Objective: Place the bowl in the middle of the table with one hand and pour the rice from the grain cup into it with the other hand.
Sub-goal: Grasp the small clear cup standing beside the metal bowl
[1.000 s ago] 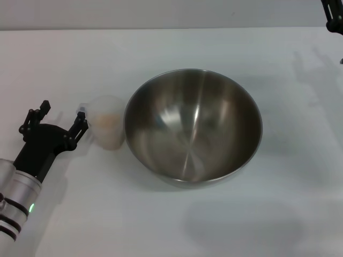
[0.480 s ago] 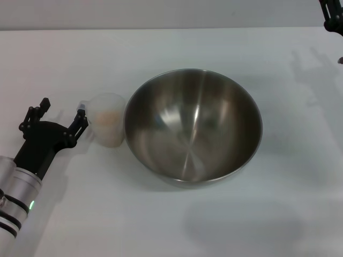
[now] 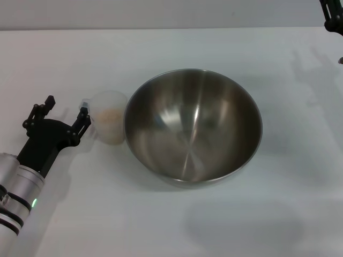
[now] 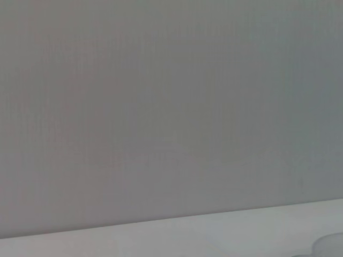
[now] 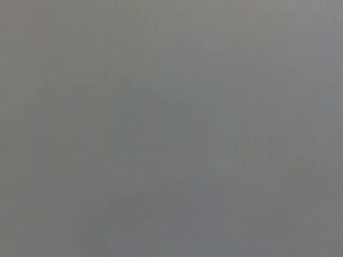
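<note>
The steel bowl (image 3: 194, 126) stands empty in the middle of the white table (image 3: 171, 225). The clear grain cup (image 3: 110, 118) stands upright against the bowl's left side, with pale rice (image 3: 111, 115) inside it. My left gripper (image 3: 67, 107) is open, low over the table just left of the cup. Its nearer fingertip (image 3: 84, 113) is beside the cup's small handle, and the cup is not between the fingers. My right gripper (image 3: 332, 13) shows only partly at the far right back corner, away from both things. The wrist views show neither gripper.
The left wrist view shows a grey wall above the table's far edge (image 4: 161, 227). The right wrist view shows only plain grey. Shadows of the right arm lie on the table at the back right (image 3: 311, 64).
My left gripper has crept forward and right toward the cup. The cup has shifted slightly toward the back. The bowl and the right arm have not moved.
</note>
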